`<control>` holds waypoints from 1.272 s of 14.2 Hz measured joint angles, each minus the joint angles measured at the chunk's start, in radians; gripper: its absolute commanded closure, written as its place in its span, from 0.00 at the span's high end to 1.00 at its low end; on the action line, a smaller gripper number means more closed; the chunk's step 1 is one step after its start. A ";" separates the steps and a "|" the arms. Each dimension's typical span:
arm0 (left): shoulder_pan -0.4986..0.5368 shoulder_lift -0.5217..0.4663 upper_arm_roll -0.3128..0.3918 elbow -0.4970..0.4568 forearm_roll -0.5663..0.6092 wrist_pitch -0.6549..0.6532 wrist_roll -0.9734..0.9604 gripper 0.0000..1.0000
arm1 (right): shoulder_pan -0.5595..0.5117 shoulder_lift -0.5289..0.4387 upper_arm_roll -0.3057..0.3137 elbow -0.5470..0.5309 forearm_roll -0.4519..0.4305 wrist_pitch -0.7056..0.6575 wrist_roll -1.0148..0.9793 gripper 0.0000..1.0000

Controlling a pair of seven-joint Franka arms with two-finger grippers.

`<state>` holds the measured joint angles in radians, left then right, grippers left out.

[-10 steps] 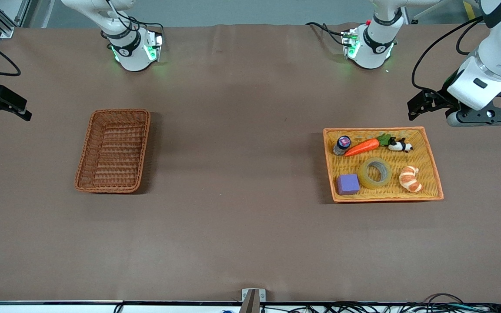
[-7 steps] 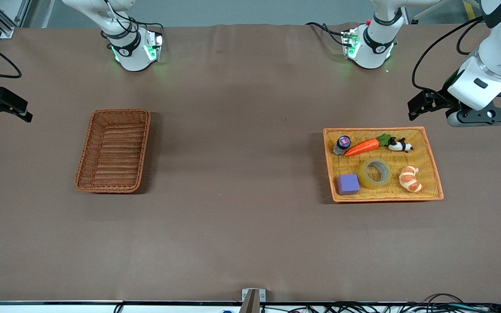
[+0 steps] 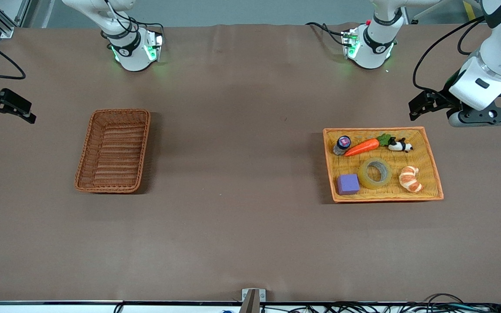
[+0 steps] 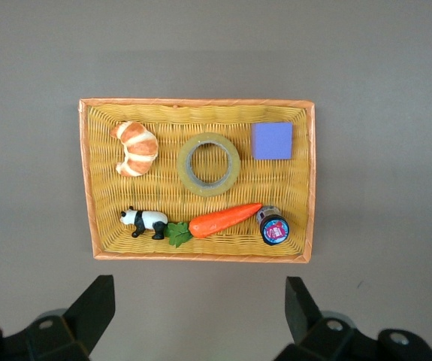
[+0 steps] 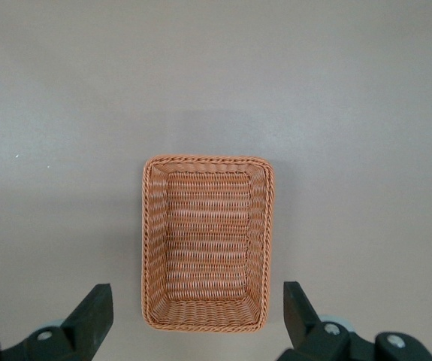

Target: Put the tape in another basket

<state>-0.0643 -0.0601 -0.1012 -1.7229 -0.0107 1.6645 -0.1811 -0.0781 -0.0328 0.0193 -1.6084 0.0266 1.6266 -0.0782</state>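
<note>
Read the clock on the table with 12 toward the robots' bases and 6 toward the front camera. You will find the tape (image 3: 375, 173) lying flat in the orange-yellow basket (image 3: 381, 129), just on the 6 o'clock side of that basket's middle, with its grey core facing up. The purple cube (image 3: 348, 184) sits near it at about 8 o'clock, and the croissant (image 3: 410, 178) sits near it at about 4 o'clock; the tape touches neither. Along the basket's 12 o'clock wall you have a small bottle (image 3: 342, 144), a carrot (image 3: 362, 147) and a toy panda (image 3: 400, 146) in a row; the carrot lies close to the tape's 12 o'clock edge.

The dark reddish-brown basket (image 3: 86, 148) stands well apart at 9 o'clock of the yellow one, toward the right arm's end of the table; you can see only its woven floor inside.

Your left gripper (image 4: 199, 308) hangs in the air over bare table by the yellow basket's 1 o'clock corner; its fingers are spread wide and grip nothing, and its wrist view takes in the whole yellow basket between them. Your right gripper (image 5: 194, 312) hangs over the table's edge at the right arm's end, at about 10 o'clock of the dark basket and well apart from it; its fingers too are spread wide with nothing between them.
</note>
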 measured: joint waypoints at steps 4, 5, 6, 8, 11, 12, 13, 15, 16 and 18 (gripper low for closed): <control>0.024 0.017 0.005 0.004 0.000 0.000 0.000 1.00 | 0.003 0.005 0.001 0.000 0.000 0.001 0.000 1.00; 0.028 0.034 0.006 0.005 0.000 0.000 0.000 1.00 | 0.004 0.005 0.001 0.000 0.000 0.003 0.000 1.00; 0.031 0.055 0.006 0.006 0.000 0.002 0.000 1.00 | 0.004 0.005 0.001 0.000 0.000 0.006 0.000 1.00; 0.038 0.097 0.006 0.007 0.000 0.029 0.001 1.00 | 0.005 0.005 0.001 0.000 0.000 0.007 0.000 1.00; 0.040 0.161 0.006 -0.009 0.000 0.102 0.001 1.00 | 0.005 0.006 0.001 0.000 0.000 0.006 0.000 1.00; 0.040 0.183 0.006 -0.027 0.000 0.132 0.001 1.00 | 0.006 0.006 0.001 -0.001 0.000 0.007 0.000 1.00; 0.040 0.208 0.006 -0.044 0.000 0.163 0.001 1.00 | 0.006 0.006 0.001 -0.001 0.000 0.007 0.000 1.00; 0.040 0.273 0.006 -0.063 0.002 0.211 0.001 1.00 | 0.005 0.007 0.001 -0.001 0.000 0.007 0.000 1.00; 0.040 0.308 0.006 -0.066 0.010 0.231 0.002 1.00 | 0.006 0.008 0.001 -0.001 0.000 0.007 0.000 1.00; 0.039 0.381 0.006 -0.068 0.032 0.276 0.002 1.00 | 0.006 0.009 0.001 -0.002 0.000 0.007 0.000 1.00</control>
<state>-0.0256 0.3214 -0.0953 -1.7912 0.0214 1.9404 -0.1796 -0.0726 -0.0240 0.0198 -1.6100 0.0266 1.6338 -0.0782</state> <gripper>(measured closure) 0.000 0.000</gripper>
